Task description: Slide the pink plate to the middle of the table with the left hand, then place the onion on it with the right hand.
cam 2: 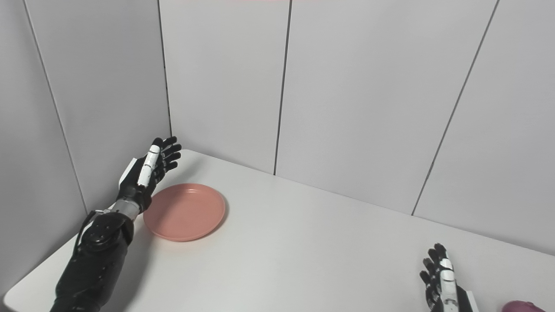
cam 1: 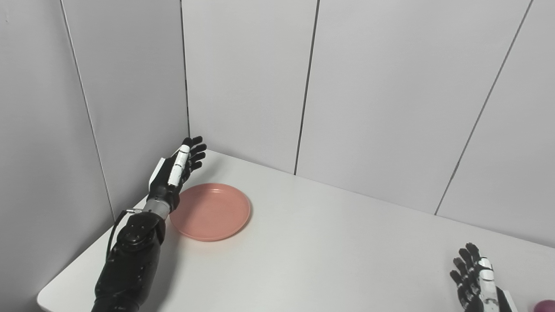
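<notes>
A round pink plate [cam 1: 210, 211] lies flat on the white table [cam 1: 329, 251], near its far left corner. My left hand [cam 1: 180, 167] stands upright just left of the plate's rim, palm turned toward the plate, fingers straight and apart, holding nothing. Whether it touches the rim I cannot tell. My right hand [cam 1: 475, 281] hovers low at the bottom right, open, fingers spread upward. A sliver of the purple onion [cam 2: 522, 307] peeks in at the bottom right corner, just right of that hand.
Grey wall panels [cam 1: 368, 86] close off the table at the back and on the left, meeting in a corner just behind my left hand. The table's rounded front left corner [cam 1: 45, 297] lies to the left of my left forearm.
</notes>
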Controlling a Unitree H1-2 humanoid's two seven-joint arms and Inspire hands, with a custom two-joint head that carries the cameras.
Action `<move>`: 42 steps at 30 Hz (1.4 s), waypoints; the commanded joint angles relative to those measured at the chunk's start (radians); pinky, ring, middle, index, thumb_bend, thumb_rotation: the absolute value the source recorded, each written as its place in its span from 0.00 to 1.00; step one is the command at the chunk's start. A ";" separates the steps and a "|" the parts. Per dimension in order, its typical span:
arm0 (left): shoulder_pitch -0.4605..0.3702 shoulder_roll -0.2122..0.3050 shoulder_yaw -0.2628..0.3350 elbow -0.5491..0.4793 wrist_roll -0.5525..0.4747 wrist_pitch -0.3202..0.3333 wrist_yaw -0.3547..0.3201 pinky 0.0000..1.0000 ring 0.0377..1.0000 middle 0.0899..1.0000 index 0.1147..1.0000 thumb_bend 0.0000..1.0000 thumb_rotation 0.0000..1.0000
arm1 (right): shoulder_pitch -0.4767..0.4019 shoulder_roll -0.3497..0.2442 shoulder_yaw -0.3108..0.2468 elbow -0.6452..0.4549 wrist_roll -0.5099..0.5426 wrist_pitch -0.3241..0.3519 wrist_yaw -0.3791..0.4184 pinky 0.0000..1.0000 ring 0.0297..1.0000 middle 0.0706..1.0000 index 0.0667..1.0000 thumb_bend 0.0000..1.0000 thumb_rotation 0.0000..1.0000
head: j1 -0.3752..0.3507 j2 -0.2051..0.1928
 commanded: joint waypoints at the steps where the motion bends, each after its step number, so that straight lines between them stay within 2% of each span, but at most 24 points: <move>1: -0.052 0.052 0.009 0.004 0.007 -0.073 -0.003 0.88 0.88 0.85 0.82 0.66 1.00 | -0.029 -0.001 -0.005 -0.043 0.008 0.005 -0.002 1.00 1.00 1.00 1.00 0.30 1.00 | 0.001 0.000; 11: -0.065 0.106 0.005 0.144 0.036 -0.153 0.014 0.85 0.85 0.84 0.82 0.66 1.00 | -0.024 0.003 -0.003 -0.071 0.007 0.032 -0.004 1.00 1.00 1.00 1.00 0.28 1.00 | 0.005 -0.002; 17: -0.076 0.117 0.005 0.233 0.030 -0.198 -0.001 0.88 0.86 0.84 0.82 0.65 1.00 | -0.022 0.005 -0.004 -0.084 0.009 0.043 -0.006 1.00 1.00 1.00 1.00 0.27 1.00 | 0.006 -0.001; 22: -0.072 0.107 0.001 0.257 0.035 -0.189 0.012 0.94 0.88 0.85 0.82 0.62 1.00 | -0.020 0.004 -0.004 -0.094 0.013 0.051 -0.005 1.00 1.00 1.00 1.00 0.26 1.00 | 0.007 0.002; 29: -0.067 0.087 0.000 0.283 0.035 -0.205 0.022 0.95 0.89 0.85 0.82 0.62 1.00 | -0.014 0.006 -0.006 -0.114 0.016 0.064 -0.009 1.00 1.00 1.00 1.00 0.26 1.00 | 0.021 0.010; 33: -0.069 0.077 0.003 0.306 0.025 -0.221 0.022 0.89 0.87 0.85 0.82 0.62 1.00 | -0.014 0.002 -0.008 -0.120 0.016 0.065 -0.009 1.00 1.00 1.00 1.00 0.25 1.00 | 0.035 0.010; 37: -0.070 0.074 -0.007 0.331 0.033 -0.255 0.016 0.91 0.88 0.86 0.84 0.64 1.00 | -0.012 -0.001 -0.008 -0.133 0.016 0.079 -0.010 1.00 1.00 1.00 1.00 0.24 1.00 | 0.043 0.012; 42: -0.072 0.056 -0.006 0.346 0.023 -0.246 0.019 0.91 0.89 0.86 0.84 0.62 1.00 | -0.012 -0.002 -0.010 -0.146 0.021 0.096 -0.011 1.00 1.00 1.00 1.00 0.24 1.00 | 0.052 0.013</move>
